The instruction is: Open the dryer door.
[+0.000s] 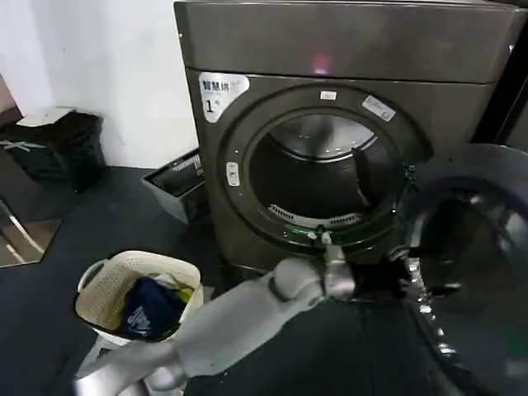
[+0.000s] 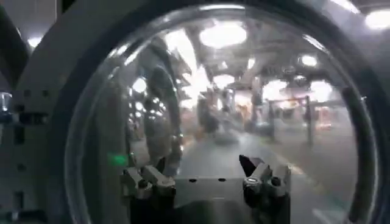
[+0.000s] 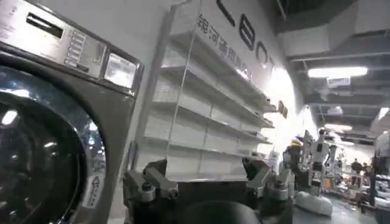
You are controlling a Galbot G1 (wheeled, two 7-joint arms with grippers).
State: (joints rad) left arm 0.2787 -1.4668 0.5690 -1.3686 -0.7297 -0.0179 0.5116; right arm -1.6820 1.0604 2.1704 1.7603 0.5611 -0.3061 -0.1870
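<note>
The dryer (image 1: 346, 49) is a dark grey-bronze machine with a white "1" sticker (image 1: 219, 91) and a red light (image 1: 322, 62). Its drum opening (image 1: 322, 177) is uncovered. The dryer door (image 1: 478, 247) stands swung out to the right, its chrome rim and dark glass facing me. My left arm reaches across from the lower left, and my left gripper (image 1: 396, 276) sits at the door's near edge. In the left wrist view the left gripper (image 2: 204, 176) is open, fingers spread before the door's domed glass (image 2: 244, 91). My right gripper (image 3: 204, 179) is open and holds nothing.
A cream laundry basket (image 1: 99, 285) with blue clothes stands on the floor at the lower left. A grey crate (image 1: 177, 186) lies beside the dryer, and a dark bin (image 1: 58, 144) stands by the wall. The right wrist view shows a neighbouring machine (image 3: 49, 122) and white shelves (image 3: 207, 97).
</note>
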